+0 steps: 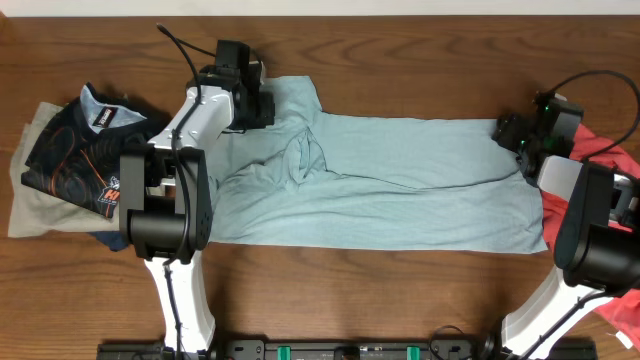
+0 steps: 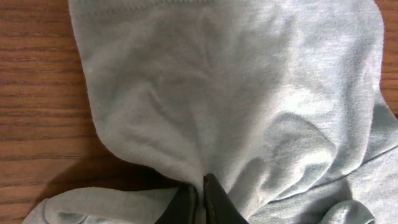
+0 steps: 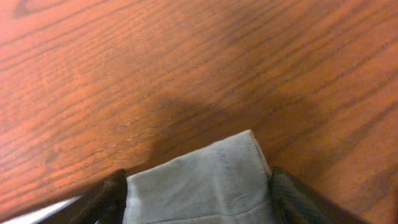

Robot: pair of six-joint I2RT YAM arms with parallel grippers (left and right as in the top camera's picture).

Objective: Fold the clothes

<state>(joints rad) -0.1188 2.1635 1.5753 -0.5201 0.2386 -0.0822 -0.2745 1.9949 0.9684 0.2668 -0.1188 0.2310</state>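
The left pincer (image 2: 199,191) is pinching shut on a fold of the pale blue-grey T-shirt (image 1: 400,190) lying spread on the wooden table (image 1: 400,300), while the right pincer (image 3: 199,193) is straddling its corner wide open, gripping nothing, so a one-sided pull is likely threatening to bunch it.

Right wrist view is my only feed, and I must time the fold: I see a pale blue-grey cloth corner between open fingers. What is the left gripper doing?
Observer: The left gripper is shut on a pinch of that pale blue-grey short-sleeved T-shirt, near its sleeve.
Operator: Is the shirt flat?
Observer: Mostly spread over the brown wooden table, one bunched ridge toward the left gripper.
Operator: Anything by my arm?
Observer: A plain coral-red garment lies partly beneath the right arm.
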